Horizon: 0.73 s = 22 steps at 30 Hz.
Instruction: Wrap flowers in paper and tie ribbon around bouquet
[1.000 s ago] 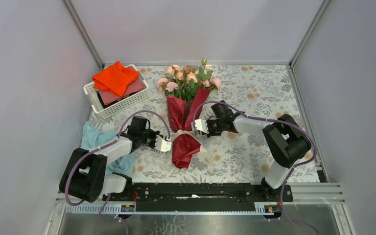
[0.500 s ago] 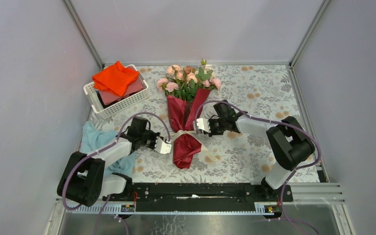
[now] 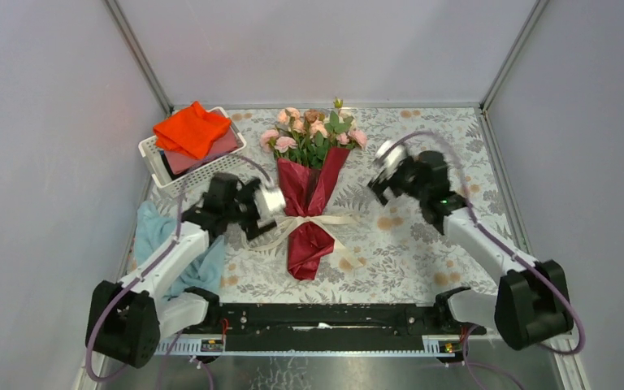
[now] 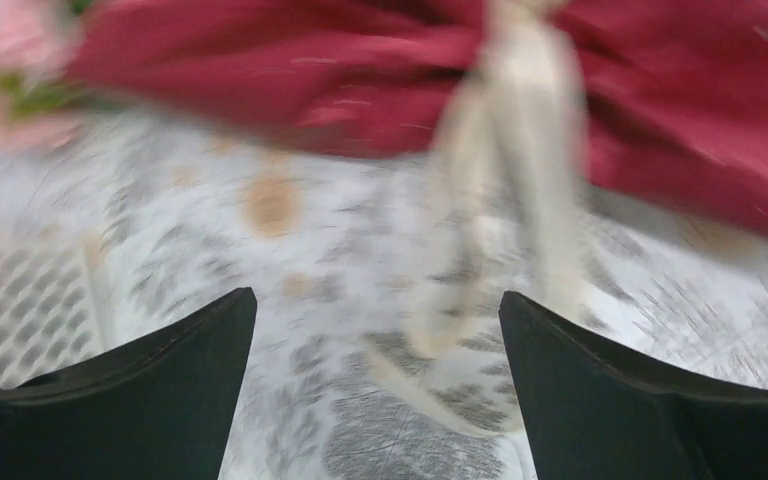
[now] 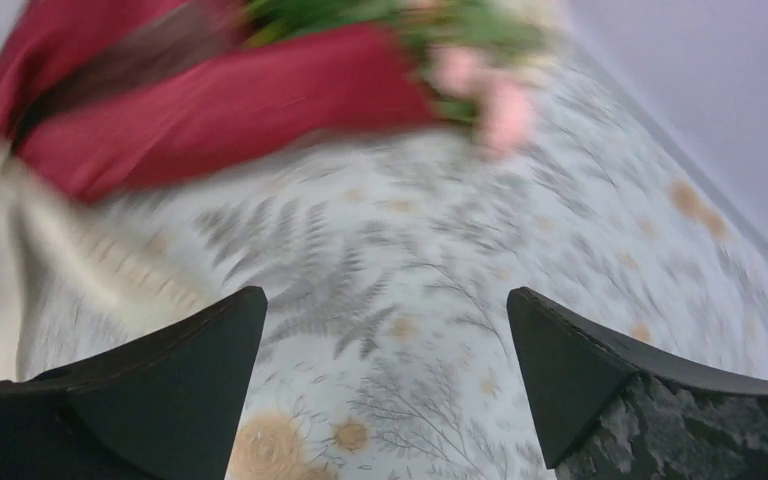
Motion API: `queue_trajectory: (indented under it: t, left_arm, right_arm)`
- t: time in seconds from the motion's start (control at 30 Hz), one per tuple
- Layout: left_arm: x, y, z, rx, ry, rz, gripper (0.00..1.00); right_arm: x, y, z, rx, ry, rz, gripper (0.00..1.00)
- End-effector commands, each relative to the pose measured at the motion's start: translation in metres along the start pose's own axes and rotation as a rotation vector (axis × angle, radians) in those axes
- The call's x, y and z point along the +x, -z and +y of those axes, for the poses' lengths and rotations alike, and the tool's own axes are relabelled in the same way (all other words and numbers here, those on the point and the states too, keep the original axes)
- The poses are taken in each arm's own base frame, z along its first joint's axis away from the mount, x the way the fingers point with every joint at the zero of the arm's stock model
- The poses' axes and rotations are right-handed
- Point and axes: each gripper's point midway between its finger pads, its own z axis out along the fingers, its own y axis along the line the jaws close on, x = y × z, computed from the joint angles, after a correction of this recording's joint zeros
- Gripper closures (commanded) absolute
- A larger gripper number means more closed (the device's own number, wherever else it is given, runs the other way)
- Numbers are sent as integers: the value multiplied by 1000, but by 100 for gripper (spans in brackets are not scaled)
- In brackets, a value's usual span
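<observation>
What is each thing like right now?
flowers, wrapped, lying flat
paper, wrapped round the flowers
ribbon, cinched round the paper, ends loose
left pincer, open, empty
right pincer, open, empty
orange cloth, crumpled, in the basket
blue cloth, crumpled, on the table

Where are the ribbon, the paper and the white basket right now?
ribbon [image 3: 306, 219]: top view, the knot at its middle.
paper [image 3: 307, 248]: top view, the bulge below the knot.
white basket [image 3: 151, 165]: top view, its left wall.

Rose stems: hidden inside dark red crinkly paper [image 3: 307, 244]
Cream-white ribbon band [image 4: 525, 120]: blurred, upper right, left wrist view
</observation>
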Motion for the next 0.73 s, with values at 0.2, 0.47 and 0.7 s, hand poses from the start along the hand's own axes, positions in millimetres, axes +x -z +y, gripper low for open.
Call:
queue_trajectory:
  t: [0.2,0.47,0.7]
  left_arm:
    - [27,81,93,-538,1176,-58,2]
    - [90,95,104,-584,1234,150,1]
    - [85,102,134,-748,1023,-27,1]
  right_arm:
    - [97,91,-110,889,-1187,115,0]
    - [168,121,-69,1169,-1266,132,0]
    - [180,128,-65,1237,-1275,152,0]
